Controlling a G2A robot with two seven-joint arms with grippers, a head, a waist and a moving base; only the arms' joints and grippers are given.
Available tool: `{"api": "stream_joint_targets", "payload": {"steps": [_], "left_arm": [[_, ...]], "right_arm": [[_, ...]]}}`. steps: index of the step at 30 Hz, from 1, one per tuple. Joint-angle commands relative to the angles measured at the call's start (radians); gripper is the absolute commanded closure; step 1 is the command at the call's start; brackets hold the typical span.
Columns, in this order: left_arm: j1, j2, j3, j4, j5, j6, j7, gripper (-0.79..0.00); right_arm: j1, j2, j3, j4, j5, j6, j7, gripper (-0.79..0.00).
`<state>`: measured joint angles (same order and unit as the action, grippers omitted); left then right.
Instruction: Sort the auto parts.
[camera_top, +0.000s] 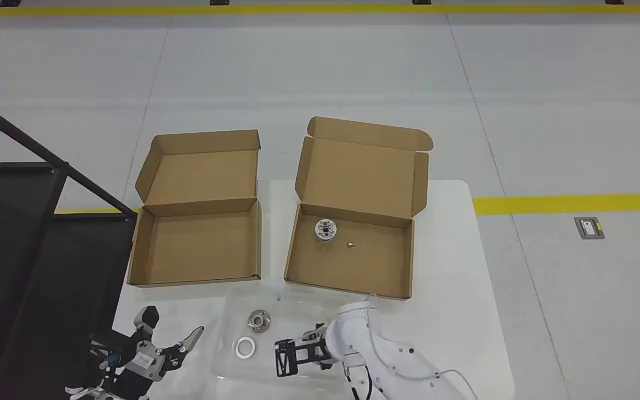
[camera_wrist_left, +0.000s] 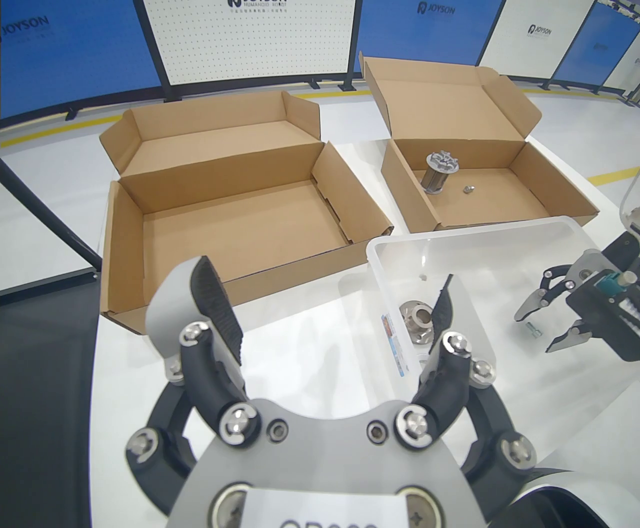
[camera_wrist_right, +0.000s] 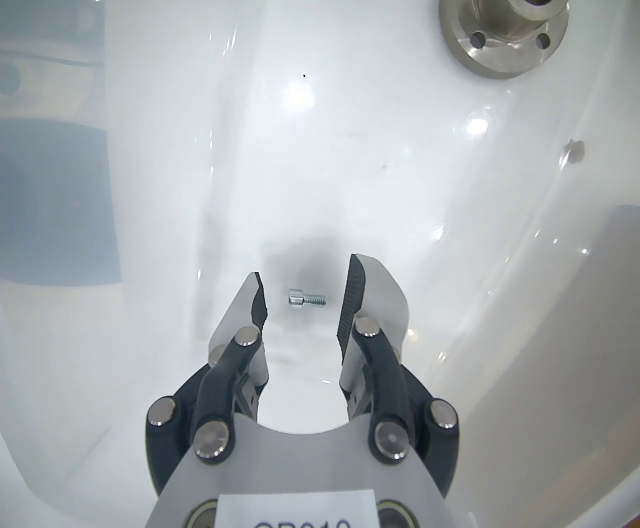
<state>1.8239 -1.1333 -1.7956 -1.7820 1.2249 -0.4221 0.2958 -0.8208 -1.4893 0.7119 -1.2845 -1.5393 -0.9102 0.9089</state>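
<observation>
1. The right gripper (camera_wrist_right: 307, 274) is hanging low inside the clear bin (camera_wrist_left: 480, 231). Its jaws are standing partly open and gripping nothing. A small bolt (camera_wrist_right: 306, 300) is lying on the bin floor between them, untouched.
2. Doing this step well probably means lowering further, centring, and closing gently, since the bolt could be skidding away.
3. The left gripper (camera_wrist_left: 324, 276) is waiting beside the bin, wide open and empty.

Left jaws wide; right arm (camera_top: 388, 352) low, jaws apart.
</observation>
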Motion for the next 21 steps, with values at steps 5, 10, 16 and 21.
{"api": "stream_joint_targets", "payload": {"steps": [5,10,16,21], "left_arm": [[0.0,0.0,0.0,0.0,0.0,0.0,0.0,-0.785],[0.0,0.0,0.0,0.0,0.0,0.0,0.0,-0.785],[0.0,0.0,0.0,0.0,0.0,0.0,0.0,-0.785],[0.0,0.0,0.0,0.0,0.0,0.0,0.0,-0.785]], "right_arm": [[0.01,-0.002,-0.014,0.022,0.018,0.016,0.017,-0.342],[0.022,-0.003,-0.023,0.037,0.033,0.023,0.024,-0.166],[0.009,0.005,-0.016,-0.013,0.021,0.028,0.009,0.0],[-0.039,0.036,0.028,-0.148,-0.049,0.016,-0.072,0.0]]}}
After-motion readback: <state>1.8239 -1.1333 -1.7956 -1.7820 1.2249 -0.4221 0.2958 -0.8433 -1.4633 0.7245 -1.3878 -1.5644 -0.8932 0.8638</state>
